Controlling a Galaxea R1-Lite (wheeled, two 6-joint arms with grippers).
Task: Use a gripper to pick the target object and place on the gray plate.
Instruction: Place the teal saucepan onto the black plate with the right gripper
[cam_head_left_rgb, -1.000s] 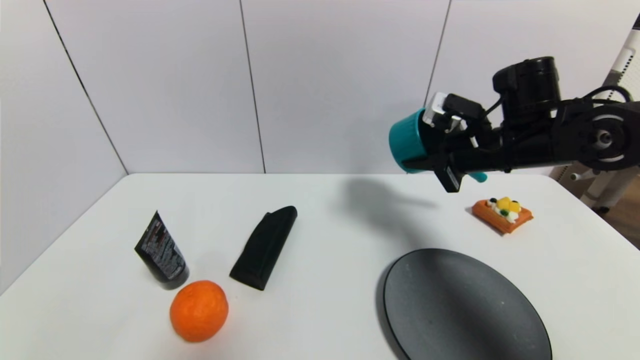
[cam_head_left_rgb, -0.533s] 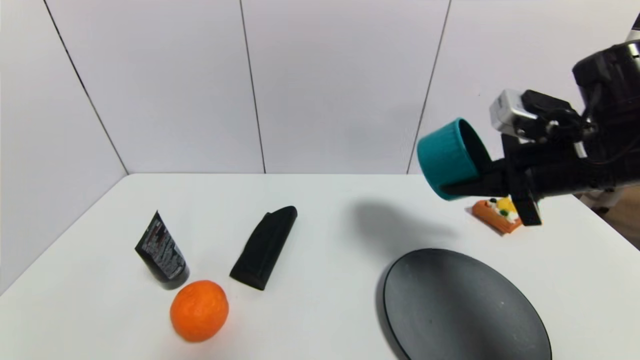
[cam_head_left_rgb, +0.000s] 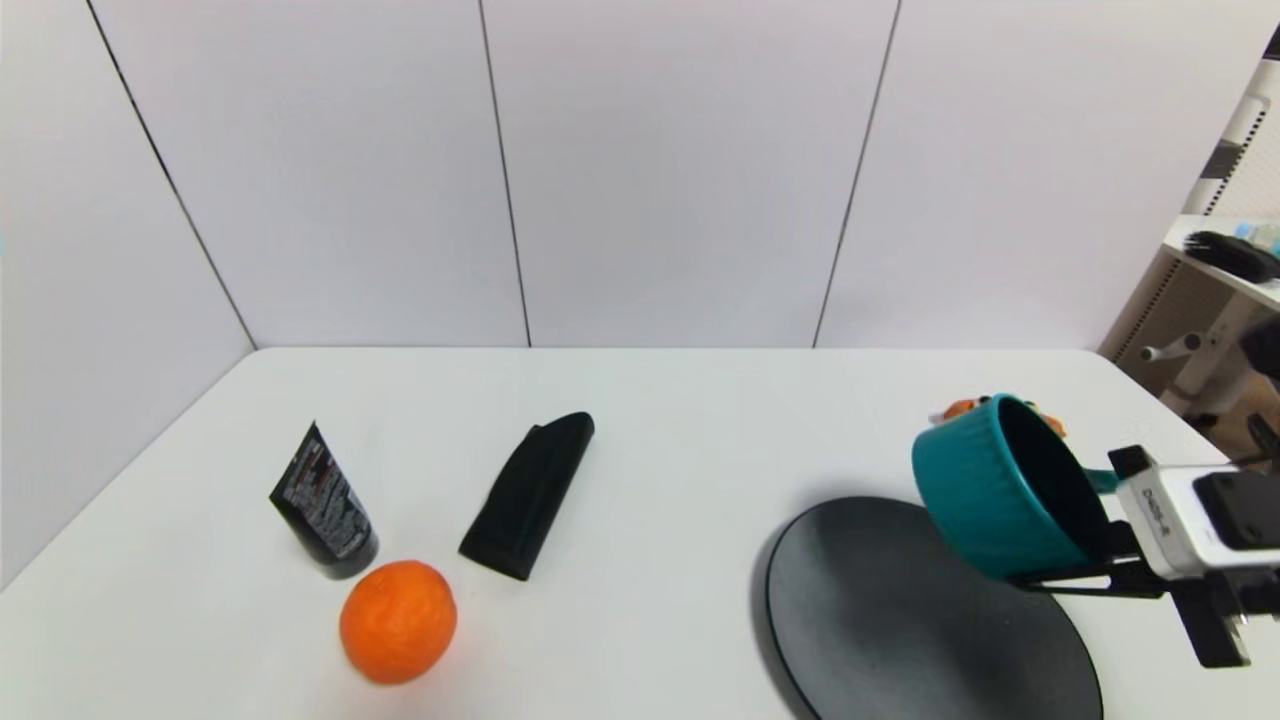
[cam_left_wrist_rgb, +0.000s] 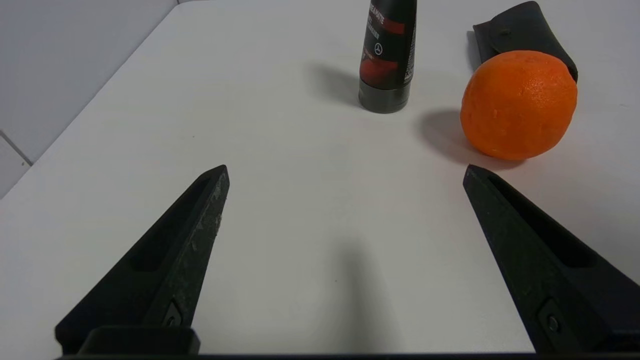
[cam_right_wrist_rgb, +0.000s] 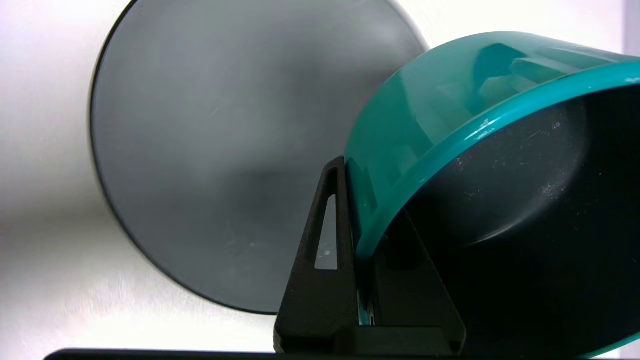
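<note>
**A:** Where is your pan (cam_head_left_rgb: 985, 495) now?

**B:** Your right gripper (cam_head_left_rgb: 1075, 572) pinches its rim, one finger (cam_right_wrist_rgb: 324, 260) outside the wall and one inside. The pan is up in the air, tipped on its side, over the plate (cam_head_left_rgb: 900, 620) at about 2 o'clock on it. Nothing is in the pan, and it does not touch the plate.

**A:** How does your arm sit?

**B:** It reaches in low from the table's (cam_head_left_rgb: 700, 440) right edge, at 4 o'clock. The waffle (cam_head_left_rgb: 958, 408) peeks out just behind the pan.

**A:** Is there room to move?

**B:** The plate is bare, with open table at its 9 o'clock side. The case (cam_head_left_rgb: 528, 495), tube (cam_head_left_rgb: 322, 505) and orange (cam_head_left_rgb: 398, 620) sit well apart, at 8 o'clock on the table.

**A:** And your left gripper (cam_left_wrist_rgb: 345, 172)?

**B:** It hangs spread wide near the tube and orange, holding nothing.
</note>
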